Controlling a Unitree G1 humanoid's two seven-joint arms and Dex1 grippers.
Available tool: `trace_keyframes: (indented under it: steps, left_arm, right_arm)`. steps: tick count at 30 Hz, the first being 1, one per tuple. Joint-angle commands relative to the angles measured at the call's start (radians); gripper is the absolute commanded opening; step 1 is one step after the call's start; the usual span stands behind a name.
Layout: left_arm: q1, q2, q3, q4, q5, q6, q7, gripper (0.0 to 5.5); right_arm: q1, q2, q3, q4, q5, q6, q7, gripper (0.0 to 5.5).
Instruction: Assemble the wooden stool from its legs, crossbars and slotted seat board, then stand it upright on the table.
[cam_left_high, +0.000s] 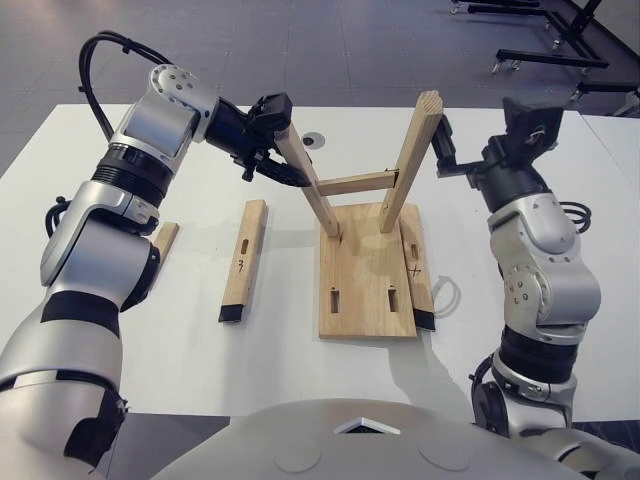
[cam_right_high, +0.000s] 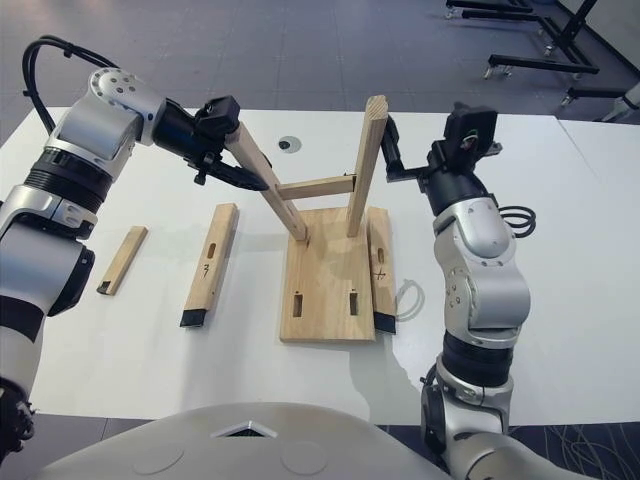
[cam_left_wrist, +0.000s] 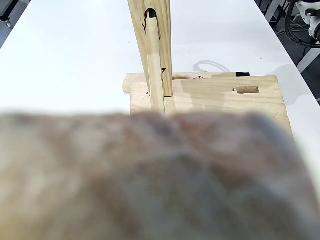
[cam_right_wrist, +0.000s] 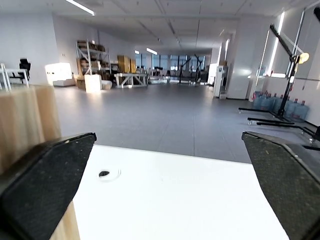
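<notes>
The slotted seat board (cam_left_high: 367, 285) lies flat on the white table. Two legs stand in it, joined by a crossbar (cam_left_high: 355, 183). The left leg (cam_left_high: 312, 190) leans outward, and my left gripper (cam_left_high: 272, 150) is shut on its upper end. The right leg (cam_left_high: 412, 160) rises to about the height of my right gripper (cam_left_high: 443, 150). That gripper is open just beside the leg's top, with its black fingers (cam_right_wrist: 45, 185) wide apart and the wood outside one of them. The left wrist view looks past blurred wood to the seat board (cam_left_wrist: 225, 95).
A loose slotted leg (cam_left_high: 243, 262) lies left of the board and a short wooden bar (cam_left_high: 163, 240) farther left. Another leg (cam_left_high: 418, 270) lies against the board's right edge, next to a white cable loop (cam_left_high: 447, 296). A round grommet (cam_left_high: 314, 141) sits in the table behind.
</notes>
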Motion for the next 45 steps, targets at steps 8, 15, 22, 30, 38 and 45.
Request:
trace_keyframes:
  steps: [8,15,22,30,38,45]
  left_arm:
    - [0.065,-0.114,-0.176,-0.004,0.246,-0.086,0.035,2.43]
    - [0.091,-0.092,-0.123,-0.015,0.269,-0.099,0.028,3.49]
    - [0.123,-0.050,-0.028,-0.051,0.232,-0.076,0.047,4.05]
    - [0.075,-0.052,0.144,-0.080,0.146,0.008,0.059,4.05]
    - [0.020,-0.051,0.207,-0.092,0.138,0.030,0.029,4.05]
    - [0.069,0.032,0.311,-0.196,0.094,0.077,0.027,4.05]
  right_arm:
    - [0.084,-0.023,0.120,0.257,0.048,-0.152,0.253,5.40]
    - [0.082,-0.063,0.009,0.381,0.046,-0.279,0.294,5.40]
    - [0.055,-0.079,-0.043,0.390,0.069,-0.312,0.318,5.40]
    - [0.048,-0.099,-0.075,0.418,0.096,-0.323,0.334,5.40]
    - [0.045,-0.092,-0.058,0.424,0.085,-0.324,0.329,5.40]
    - [0.032,-0.108,-0.085,0.412,0.112,-0.324,0.341,5.40]
